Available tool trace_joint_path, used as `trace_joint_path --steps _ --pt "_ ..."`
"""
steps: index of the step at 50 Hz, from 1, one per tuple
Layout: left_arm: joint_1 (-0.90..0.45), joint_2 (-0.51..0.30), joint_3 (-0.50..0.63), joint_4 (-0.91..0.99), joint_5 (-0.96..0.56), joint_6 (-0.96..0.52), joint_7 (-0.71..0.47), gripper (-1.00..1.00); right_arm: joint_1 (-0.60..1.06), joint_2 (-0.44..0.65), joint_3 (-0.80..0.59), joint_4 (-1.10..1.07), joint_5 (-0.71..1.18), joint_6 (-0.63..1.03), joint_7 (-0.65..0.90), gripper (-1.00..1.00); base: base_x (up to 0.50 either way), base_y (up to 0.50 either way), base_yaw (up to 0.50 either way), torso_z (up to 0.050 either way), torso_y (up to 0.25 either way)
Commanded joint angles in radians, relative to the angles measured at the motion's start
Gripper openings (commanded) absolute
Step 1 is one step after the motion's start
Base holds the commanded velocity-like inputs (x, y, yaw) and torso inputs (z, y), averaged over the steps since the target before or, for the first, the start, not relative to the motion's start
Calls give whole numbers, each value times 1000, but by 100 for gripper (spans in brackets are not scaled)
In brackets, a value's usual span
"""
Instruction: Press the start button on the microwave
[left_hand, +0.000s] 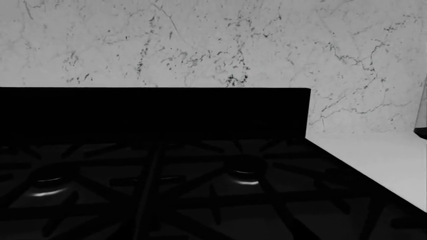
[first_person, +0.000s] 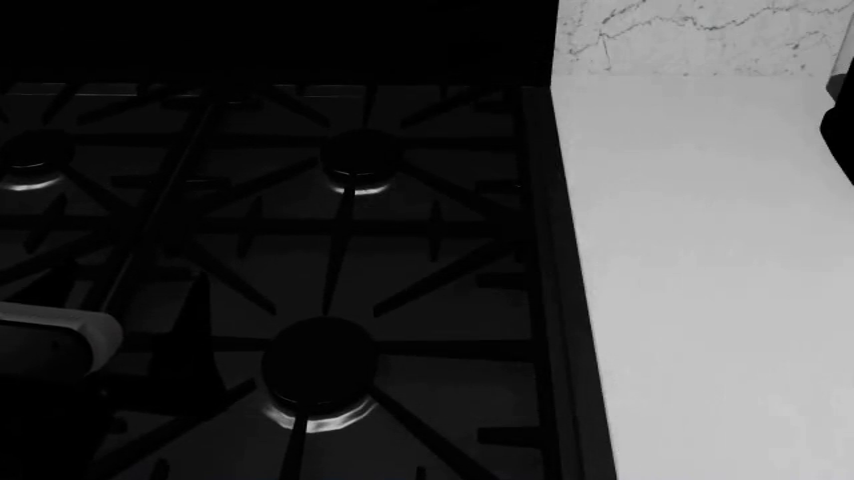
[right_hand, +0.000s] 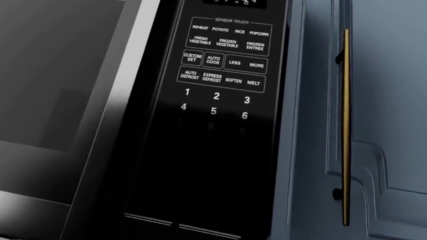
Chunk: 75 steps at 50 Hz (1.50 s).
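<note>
The microwave's black control panel (right_hand: 220, 75) fills the right wrist view. It carries labelled keys such as REHEAT, POPCORN and MELT, and number keys 1 to 6 (right_hand: 215, 104). Below the number keys the panel is dark, and no start button can be made out. The microwave door (right_hand: 60, 100) is beside the panel. Neither gripper's fingers show in either wrist view. A pale rounded part of my left arm (first_person: 60, 330) shows at the lower left of the head view, over the stove.
A black gas stove (first_person: 320, 260) with grates and burners lies below, with its raised back (left_hand: 153, 112) against a marble wall (left_hand: 200, 45). A white counter (first_person: 707, 280) runs to its right. A blue cabinet door with a brass handle (right_hand: 345, 125) is beside the microwave.
</note>
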Motion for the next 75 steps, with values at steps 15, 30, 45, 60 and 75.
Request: trace_joint_path --steps 15,30,45,60,75 --pt "8 -8 13 -24 -1 30 1 100 204 -72 -138 382 -120 -88 -146 -100 0 0 0 0 0" --pt "8 -15 16 -30 -6 34 -3 100 237 -126 -148 447 -120 -146 -200 -100 0 0 0 0 0" --pt "11 -18 17 -47 -12 47 -2 100 244 -168 -101 561 -58 -58 -169 -100 0 0 0 0 0" --pt "25 -20 19 -68 -13 73 -1 100 266 -191 -164 638 -94 -109 -235 -100 0 0 0 0 0" --pt "33 -24 14 -92 -19 94 2 100 287 -198 -239 738 -171 -177 -273 -100 0 0 0 0 0"
